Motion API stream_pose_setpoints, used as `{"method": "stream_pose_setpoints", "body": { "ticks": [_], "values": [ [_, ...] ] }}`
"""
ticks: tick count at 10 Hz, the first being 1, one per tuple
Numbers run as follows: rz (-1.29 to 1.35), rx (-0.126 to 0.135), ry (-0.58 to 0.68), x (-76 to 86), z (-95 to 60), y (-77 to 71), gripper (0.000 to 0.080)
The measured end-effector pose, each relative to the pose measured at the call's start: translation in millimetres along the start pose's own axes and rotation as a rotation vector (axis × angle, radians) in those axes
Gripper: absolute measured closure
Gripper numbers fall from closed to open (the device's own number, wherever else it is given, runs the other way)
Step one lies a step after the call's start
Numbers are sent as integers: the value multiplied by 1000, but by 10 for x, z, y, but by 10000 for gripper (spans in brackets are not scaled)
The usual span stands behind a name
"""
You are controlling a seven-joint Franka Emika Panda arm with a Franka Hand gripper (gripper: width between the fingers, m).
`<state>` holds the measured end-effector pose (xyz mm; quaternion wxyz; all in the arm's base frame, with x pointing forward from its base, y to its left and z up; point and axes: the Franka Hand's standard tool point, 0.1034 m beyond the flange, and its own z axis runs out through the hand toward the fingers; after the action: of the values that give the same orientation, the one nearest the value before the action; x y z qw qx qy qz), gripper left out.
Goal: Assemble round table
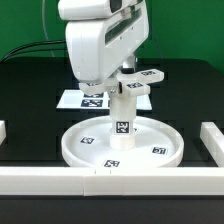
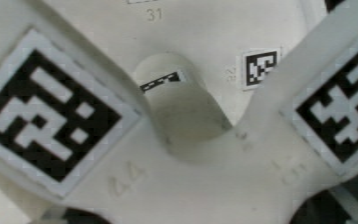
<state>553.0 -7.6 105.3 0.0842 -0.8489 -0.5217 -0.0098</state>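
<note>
The large round disc (image 1: 150, 150) lies flat near the table's front. The short cylinder leg (image 1: 122, 112) stands upright on its central hub. The cross-shaped foot (image 1: 140, 78) sits on top of the leg, tags facing up. My gripper (image 1: 120, 80) comes down from the exterior view's top and is shut on the foot. In the wrist view the foot (image 2: 185, 150) fills the picture, with two tagged arms spreading to either side. The gripper (image 2: 197, 208) closes on its middle, and the fingertips are mostly hidden at the picture's edge.
The marker board (image 1: 78, 100) lies behind the disc, partly hidden by the arm. White border blocks run along the front (image 1: 110, 181), at the exterior view's right (image 1: 212, 140) and at its left edge (image 1: 3, 130). Green wall behind.
</note>
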Motion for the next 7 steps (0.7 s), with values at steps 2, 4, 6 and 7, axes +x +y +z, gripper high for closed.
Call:
{"method": "stream_pose_setpoints", "body": {
  "ticks": [2,4,6,7],
  "values": [
    [24,0,3,0,1,1,347],
    [284,3,12,5,10,-7,347],
    [442,5,10,30,21,-25,347],
    [551,8,12,28,25,-31,347]
  ]
}}
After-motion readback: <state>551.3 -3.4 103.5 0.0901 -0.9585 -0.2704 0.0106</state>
